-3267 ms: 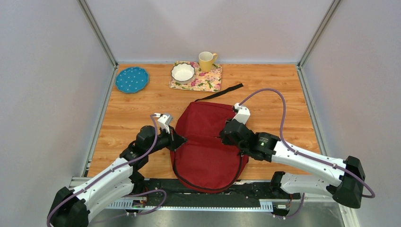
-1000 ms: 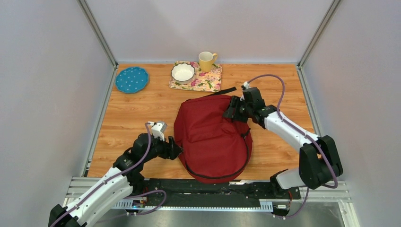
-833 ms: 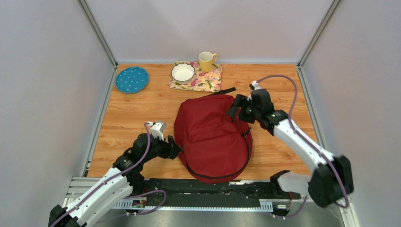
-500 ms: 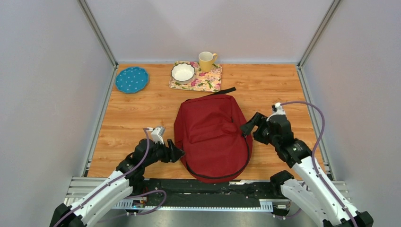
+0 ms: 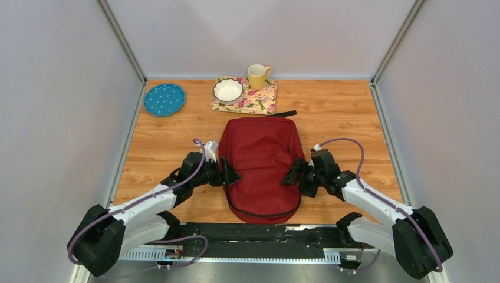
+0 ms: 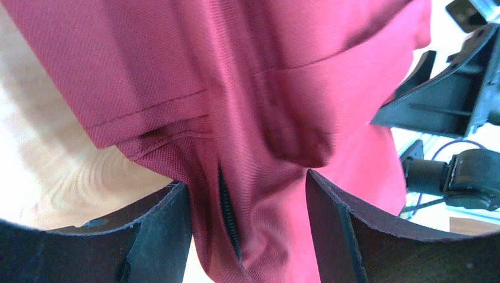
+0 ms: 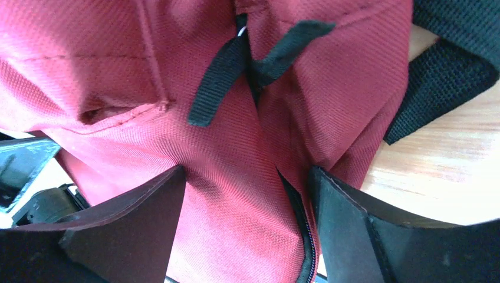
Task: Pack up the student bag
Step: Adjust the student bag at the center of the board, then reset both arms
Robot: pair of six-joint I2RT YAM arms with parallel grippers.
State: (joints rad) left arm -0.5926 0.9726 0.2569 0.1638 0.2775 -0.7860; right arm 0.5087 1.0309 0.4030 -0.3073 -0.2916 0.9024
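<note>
Top external | student bag (image 5: pixel 261 162) mid-table | left tool (image 5: pixel 230 175) – right tool (image 5: pixel 288 178) spread, straddling its side edges

Your wooden table (image 5: pixel 348 118) from above, three things lying on it.
The dark red student bag (image 5: pixel 259 159) lies flat near the middle; a floral mat (image 5: pixel 256 102) sits beyond it at the far edge, a blue dotted plate (image 5: pixel 164 99) in the far left corner.
</note>
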